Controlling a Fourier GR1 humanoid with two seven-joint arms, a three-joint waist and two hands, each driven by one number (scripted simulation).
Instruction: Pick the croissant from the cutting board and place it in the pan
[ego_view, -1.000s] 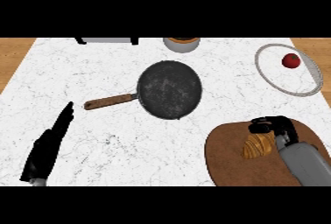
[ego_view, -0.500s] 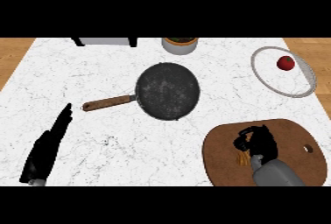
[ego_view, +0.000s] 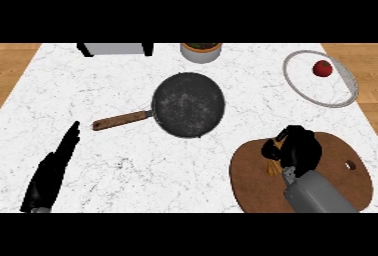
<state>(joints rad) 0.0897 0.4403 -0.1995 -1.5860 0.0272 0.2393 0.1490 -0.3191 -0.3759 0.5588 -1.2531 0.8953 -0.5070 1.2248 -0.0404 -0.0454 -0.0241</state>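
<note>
The right hand has closed round the croissant and is lifting it off the cutting board. The hand is hiding most of the croissant, so its long axis cannot be told. The pan is sitting well apart from it. The left hand is resting open at the lower left.

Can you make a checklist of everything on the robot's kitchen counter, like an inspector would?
Surface: white marble counter.
Job's things: croissant held just above the cutting board, mostly hidden under the right hand; pan mid-counter, nothing in it.
Clutter: plate with a red fruit; a pot and a grey box at the far edge.
Hands: right hand curled over the croissant; left hand open, resting at lower left.
Cables: nothing seen.
Surroundings: wooden floor beyond the counter.
</note>
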